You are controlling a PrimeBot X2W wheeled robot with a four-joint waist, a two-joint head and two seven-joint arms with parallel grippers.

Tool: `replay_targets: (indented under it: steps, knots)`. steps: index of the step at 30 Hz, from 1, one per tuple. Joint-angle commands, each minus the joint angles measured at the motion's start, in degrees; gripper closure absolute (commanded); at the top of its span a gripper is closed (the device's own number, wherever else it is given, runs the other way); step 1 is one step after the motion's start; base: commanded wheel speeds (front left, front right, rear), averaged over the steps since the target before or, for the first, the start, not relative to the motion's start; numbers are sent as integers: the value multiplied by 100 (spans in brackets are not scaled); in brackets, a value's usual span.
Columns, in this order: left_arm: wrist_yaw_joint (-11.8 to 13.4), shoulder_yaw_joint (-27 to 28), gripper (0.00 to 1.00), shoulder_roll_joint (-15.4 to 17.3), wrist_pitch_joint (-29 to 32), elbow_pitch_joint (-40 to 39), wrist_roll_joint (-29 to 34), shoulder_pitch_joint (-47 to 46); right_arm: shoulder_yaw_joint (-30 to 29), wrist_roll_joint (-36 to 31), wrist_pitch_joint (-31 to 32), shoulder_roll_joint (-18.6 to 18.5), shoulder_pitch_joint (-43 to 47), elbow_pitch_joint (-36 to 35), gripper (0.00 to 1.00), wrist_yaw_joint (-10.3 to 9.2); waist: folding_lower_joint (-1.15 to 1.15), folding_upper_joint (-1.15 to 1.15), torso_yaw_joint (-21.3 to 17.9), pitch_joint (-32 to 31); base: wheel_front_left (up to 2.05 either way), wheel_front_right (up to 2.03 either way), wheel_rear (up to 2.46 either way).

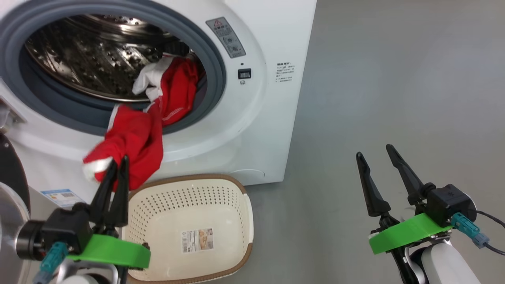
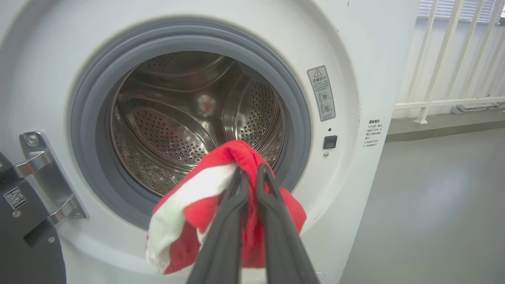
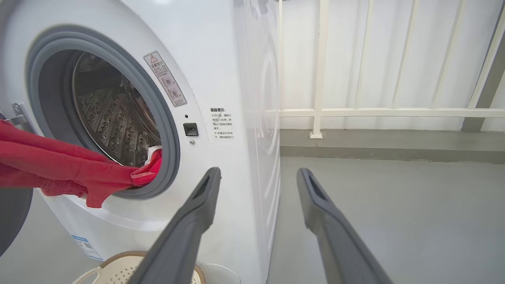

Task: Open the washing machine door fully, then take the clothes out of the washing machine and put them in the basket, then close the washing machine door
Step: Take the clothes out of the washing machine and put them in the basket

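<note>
The white washing machine (image 1: 252, 118) stands with its black door (image 1: 8, 169) swung open at the left. Bright red clothes (image 1: 136, 136) with white trim trail from the steel drum (image 1: 86, 59) over the grey gasket and hang down in front. My left gripper (image 1: 119, 163) is shut on the lower end of the clothes (image 2: 236, 156), in front of the drum opening, well above the cream basket (image 1: 185, 177). The basket sits on the floor before the machine with only a sticker inside. My right gripper (image 1: 375, 152) is open and holds nothing, off to the right over the floor.
Grey floor (image 1: 394, 98) stretches to the right of the machine. A white railing (image 3: 319, 79) on a low ledge runs behind it. The door hinge bracket (image 2: 43, 173) sits at the left of the opening. The basket's rim (image 3: 118, 260) peeks below the machine's front.
</note>
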Motion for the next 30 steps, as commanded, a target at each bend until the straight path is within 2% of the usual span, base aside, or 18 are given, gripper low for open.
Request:
replay_targets:
  steps: [1,19,25,30]
  knots:
    - [86,191,100,179,41,-285,-19,29,144,61,-36,5,-6,-123,0,36,0,0,-5,-137,0,0,0]
    - [387,124,100,125,208,-987,-59,645,162,40,-36,5,86,-156,0,36,0,0,-31,-237,0,0,0]
    - [334,105,100,34,133,-735,-198,618,178,49,-36,5,43,-157,0,36,0,0,-84,-151,0,0,0]
    - [208,24,100,-120,13,-172,-319,391,179,25,-36,5,-9,-181,0,36,0,0,-93,36,0,0,0]
